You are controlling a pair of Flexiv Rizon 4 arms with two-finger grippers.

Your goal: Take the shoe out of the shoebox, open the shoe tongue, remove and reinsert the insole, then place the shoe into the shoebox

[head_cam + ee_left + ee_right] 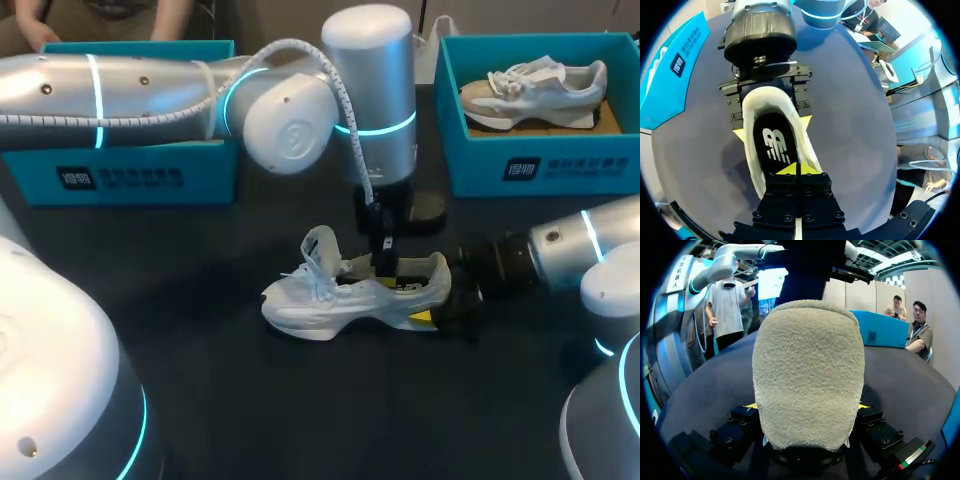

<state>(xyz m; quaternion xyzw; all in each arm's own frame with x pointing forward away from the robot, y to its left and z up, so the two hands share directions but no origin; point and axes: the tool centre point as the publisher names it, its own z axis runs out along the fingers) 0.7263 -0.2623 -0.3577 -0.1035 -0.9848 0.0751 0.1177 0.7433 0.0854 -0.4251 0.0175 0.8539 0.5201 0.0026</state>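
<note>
Dark tabletop (200, 395), between one teal cardboard shoebox (130, 180) and a second shoebox (540, 170): a white lace-up sneaker (340, 298) stands on its sole, heel clamped from both sides by the right gripper (437, 305), apparently as a brace. The left gripper (796, 169) hangs down into the opening, fingertips (789, 170) pressed together at the black insole (771, 142); whether they pinch it is unclear.

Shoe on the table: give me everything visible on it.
The shoe is a white laced sneaker standing on its sole on the dark table, toe to the robot's left. Its tongue is pulled up, baring a black insole lying inside. The heel looks fuzzy grey. The right fingers clamp the heel from both sides; the left fingers, closed together, reach into the opening at the insole.
</note>
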